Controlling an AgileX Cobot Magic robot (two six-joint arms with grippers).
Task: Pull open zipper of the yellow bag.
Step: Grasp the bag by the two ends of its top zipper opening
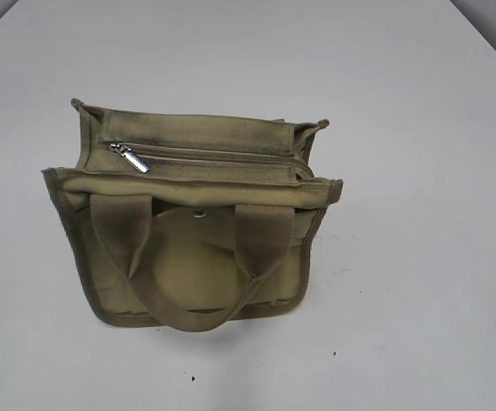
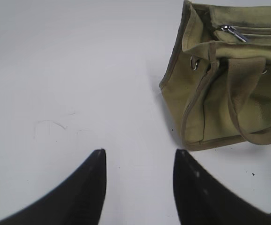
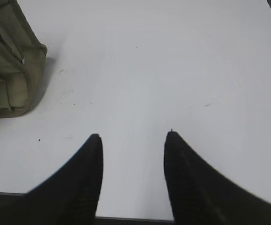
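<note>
Yellow bag (image 1: pixel 192 248): small boxy olive-khaki canvas tote, standing upright near the middle of the white table (image 1: pixel 419 128), well clear of every edge seen in the exterior view. Darker trim runs along its edges. Two wide webbing loop handles; the near one (image 1: pixel 188 282) hangs down over the front face.

Zipper (image 1: pixel 218 156): khaki-taped line running across the bag's top panel, apparently closed along its length, though the far end is partly hidden by a fold. Small shiny silver oblong pull tab (image 1: pixel 131 157) lies at the left end of the line, tilted toward the front.

Round metal snap button (image 1: pixel 199 214): on the front face, between the handle's two straps.

Left gripper (image 2: pixel 140 157): black fingers spread apart with nothing between them, over bare table to the left of the bag, not touching it.

Right gripper (image 3: pixel 133 140): black fingers likewise parted and empty, over bare table to the right of the bag, with the bag's corner (image 3: pixel 13 65) at the upper left of its view.
</note>
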